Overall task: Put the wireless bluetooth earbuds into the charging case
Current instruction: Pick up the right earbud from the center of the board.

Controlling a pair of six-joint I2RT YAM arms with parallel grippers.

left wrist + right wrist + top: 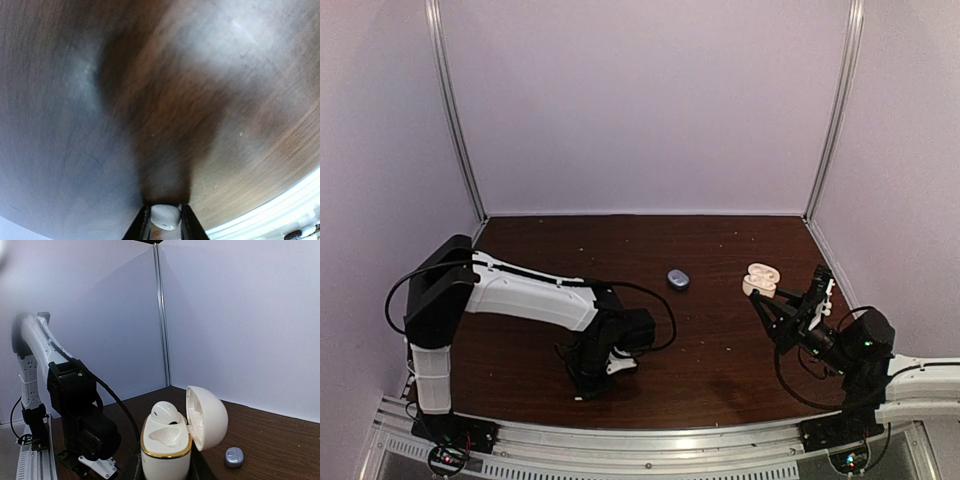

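1. Left tool points down at the dark wooden counter, close to the near edge and left of the middle. Its wrist camera shows the two dark fingers drawn in on either side of a small rounded white piece, which looks like a white earbud. The tool is clenched on it, just above the wood. That view is blurred, so I cannot tell whether the earbud touches the counter.

2. Further right, near the middle of the counter, lies a small grey-blue oval object. It sits flat on the wood, apart from both tools. The right wrist view shows it low and to the right of the case.

3. On the right side, the right tool is raised off the counter and closed around the bottom of the charging case. The case is white with a gold rim and held upright. Its lid is swung open to the right on its hinge.

4. A second white earbud sits in the far pocket of the open case. The nearer pocket shows only its white hollow.

5. Behind the case in the right wrist view, the left arm bends down toward the counter.
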